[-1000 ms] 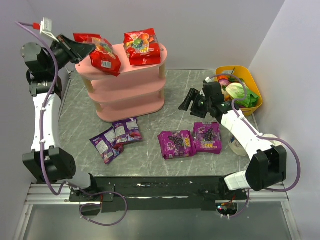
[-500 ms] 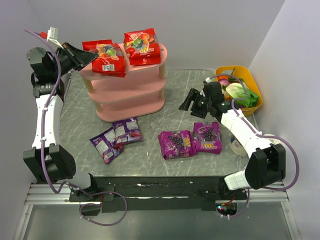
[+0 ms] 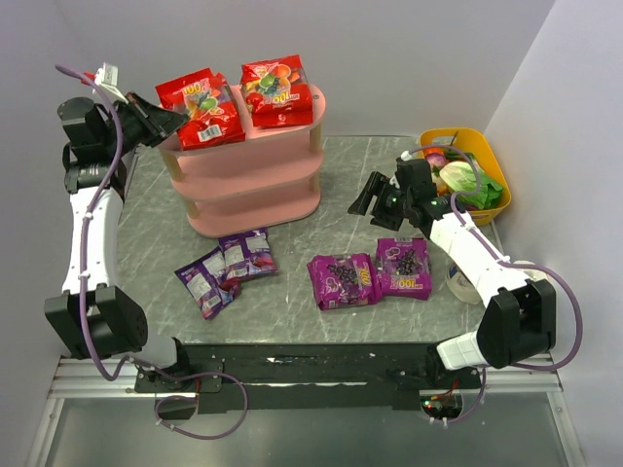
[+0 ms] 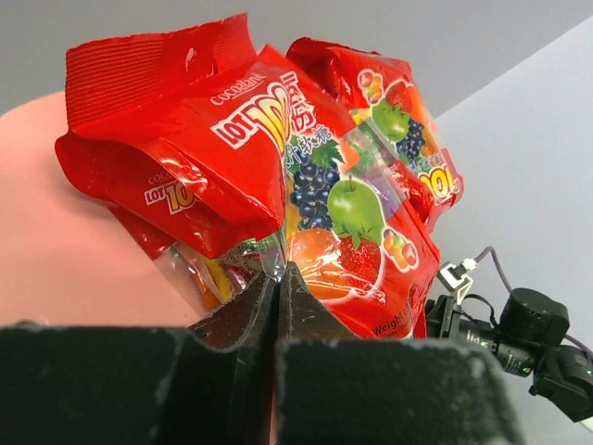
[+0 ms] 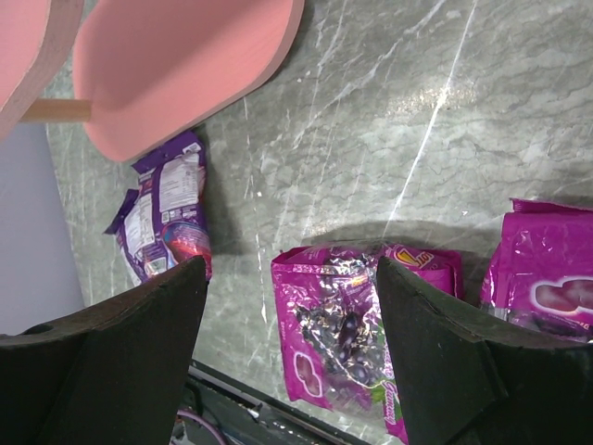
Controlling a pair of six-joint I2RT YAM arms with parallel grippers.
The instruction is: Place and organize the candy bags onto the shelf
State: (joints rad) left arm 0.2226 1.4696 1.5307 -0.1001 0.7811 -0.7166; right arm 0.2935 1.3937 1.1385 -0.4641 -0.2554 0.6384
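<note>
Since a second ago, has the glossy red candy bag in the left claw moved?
Yes: the glossy red candy bag came down from drooping over the left edge of the pink three-tier shelf onto its top tier.

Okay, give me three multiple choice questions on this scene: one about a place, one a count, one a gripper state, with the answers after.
1. The blue-violet bags lie: A. on the shelf's top tier B. on its middle tier C. on the table in front of it
2. How many bags lie on the table? A. two B. four C. six
3. The left gripper is: A. shut on a red bag B. open and empty C. shut on nothing

Answers: 1 C, both lie flat on the table before the shelf. 2 B, two blue-violet plus two magenta bags. 3 A, the wrist view shows its jaws pinching the bag's edge.
</note>
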